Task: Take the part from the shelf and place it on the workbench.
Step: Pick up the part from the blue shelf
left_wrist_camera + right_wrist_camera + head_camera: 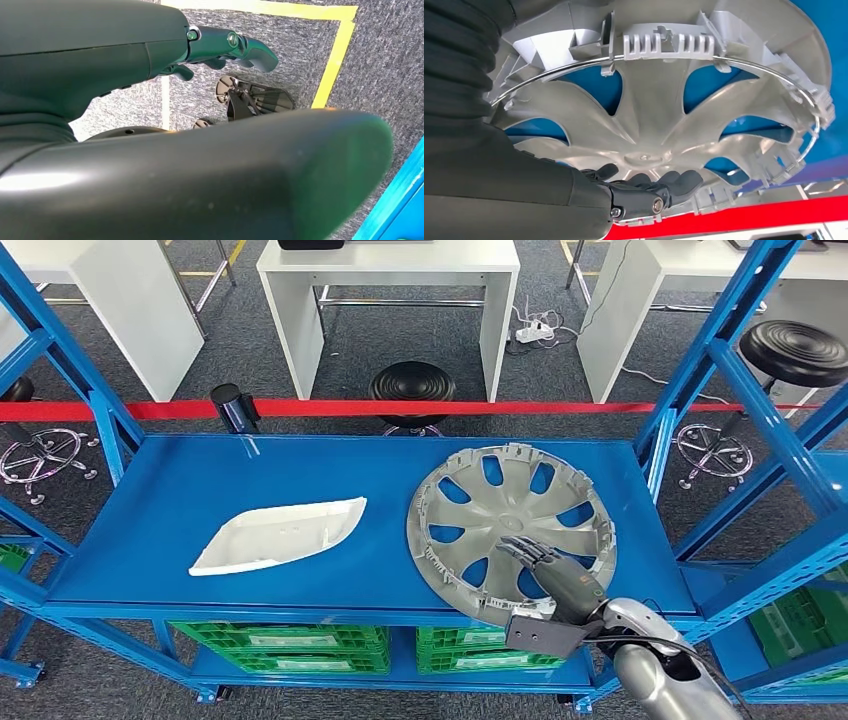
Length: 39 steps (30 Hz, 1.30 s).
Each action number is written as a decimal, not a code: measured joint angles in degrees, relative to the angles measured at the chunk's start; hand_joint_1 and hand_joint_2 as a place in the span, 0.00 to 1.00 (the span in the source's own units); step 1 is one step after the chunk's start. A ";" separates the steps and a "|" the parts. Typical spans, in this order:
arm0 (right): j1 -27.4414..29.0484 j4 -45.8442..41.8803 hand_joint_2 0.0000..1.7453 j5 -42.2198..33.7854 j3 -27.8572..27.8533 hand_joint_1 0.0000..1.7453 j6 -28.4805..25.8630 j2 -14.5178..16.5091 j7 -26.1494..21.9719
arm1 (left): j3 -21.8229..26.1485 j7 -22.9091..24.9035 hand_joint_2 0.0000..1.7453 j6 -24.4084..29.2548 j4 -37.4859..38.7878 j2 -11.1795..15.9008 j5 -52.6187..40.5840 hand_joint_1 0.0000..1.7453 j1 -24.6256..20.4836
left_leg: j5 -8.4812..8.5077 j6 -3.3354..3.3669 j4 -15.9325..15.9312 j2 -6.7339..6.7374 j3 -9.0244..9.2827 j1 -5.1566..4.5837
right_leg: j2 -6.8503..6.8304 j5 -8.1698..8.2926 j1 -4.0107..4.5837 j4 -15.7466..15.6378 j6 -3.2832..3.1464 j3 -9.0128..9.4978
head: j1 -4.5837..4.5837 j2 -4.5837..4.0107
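A silver hubcap [510, 512] lies inner side up on the right half of the blue shelf top [180, 490]. My right hand [545, 565] reaches in over its near rim, fingers stretched along a spoke toward the hub. In the right wrist view the fingers [659, 190] lie flat over the hubcap [644, 125] near its centre, with nothing gripped. A white plastic cover part [280, 535] rests on the left half of the shelf. My left hand [235, 47] hangs over the carpet with its fingers loosely extended and nothing in it.
Blue uprights [700, 370] frame both ends of the shelf. Green crates [280, 640] sit on the level below. Behind the shelf run a red barrier tape [330, 408], a black stool [412, 385] and white tables [390, 270]. Yellow floor tape [335, 60] marks the carpet.
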 joint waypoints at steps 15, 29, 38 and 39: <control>-4.65 7.66 1.00 -4.79 1.71 0.00 1.88 0.68 0.97 | 0.03 -0.11 0.00 0.03 0.00 0.06 -0.55 0.00 0.03 | 0.01 -0.01 -0.02 0.01 0.06 0.00 | 0.01 0.00 -0.01 0.00 0.00 0.04 | 0.00 0.00; -4.79 5.90 1.00 -17.76 1.36 0.00 13.08 -4.73 -0.87 | 0.28 -0.24 0.00 0.02 0.00 0.40 -0.81 0.00 0.05 | 0.01 -0.01 -0.01 -0.01 0.09 0.00 | -0.01 0.00 -0.02 -0.02 0.00 0.07 | 0.00 0.00; -2.45 2.18 1.00 -18.55 0.17 0.00 13.82 -6.36 -0.10 | 0.72 0.10 0.00 0.07 0.00 0.50 -0.85 0.00 0.02 | 0.01 -0.01 -0.03 0.01 0.10 0.00 | 0.00 0.00 -0.01 -0.02 0.00 0.06 | 0.01 0.00; -2.25 1.82 1.00 -18.17 0.10 0.00 13.72 -6.43 -0.05 | 0.78 0.10 0.00 0.09 0.00 0.50 -0.86 0.00 0.03 | 0.01 -0.01 -0.03 0.01 0.10 0.00 | 0.00 0.00 -0.01 -0.02 0.00 0.06 | 0.01 0.00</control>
